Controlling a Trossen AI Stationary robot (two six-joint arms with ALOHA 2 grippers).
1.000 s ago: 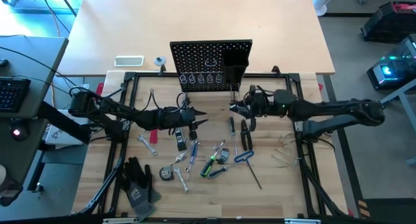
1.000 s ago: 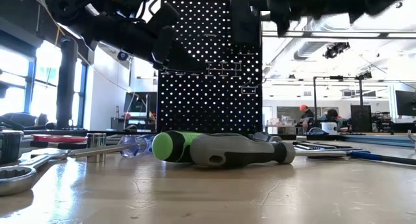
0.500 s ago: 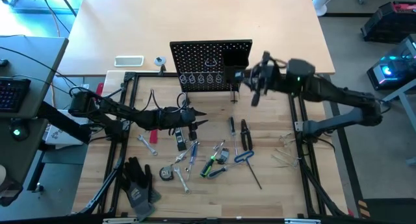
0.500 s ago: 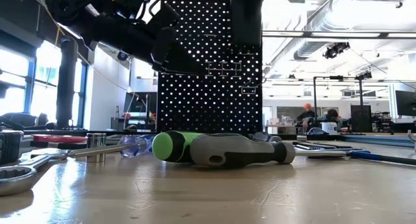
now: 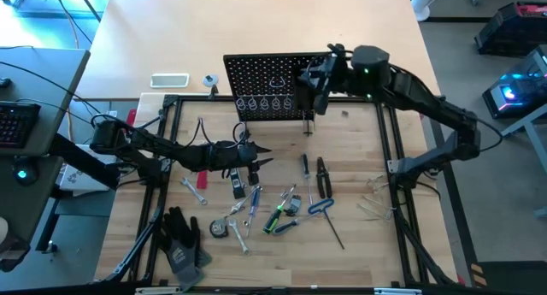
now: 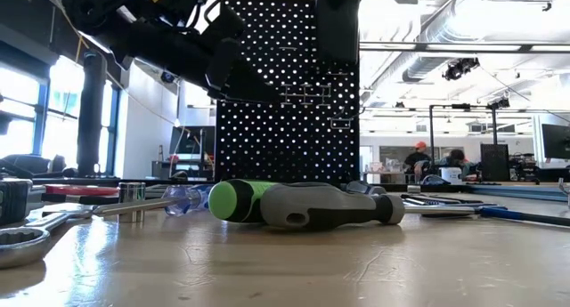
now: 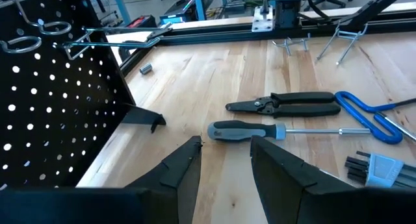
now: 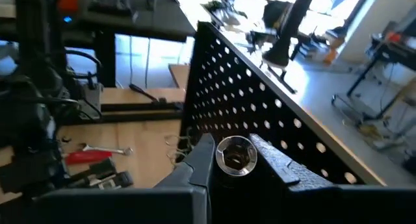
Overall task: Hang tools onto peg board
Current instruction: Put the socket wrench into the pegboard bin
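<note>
Only the right wrist view shows what the right gripper holds: a shiny silver socket, round open end facing the camera, pinched between the fingers just above the peg board. From above, that arm stretches over the board's black box bin. The left gripper hovers in front of the board, fingers partly apart, holding nothing.

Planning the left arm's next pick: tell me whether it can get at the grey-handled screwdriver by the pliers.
Probably yes. The left gripper stands open and empty, with bare wood between it and the grey-handled screwdriver. The pliers lie beyond it, apart, and the peg board stands off to one side.
</note>
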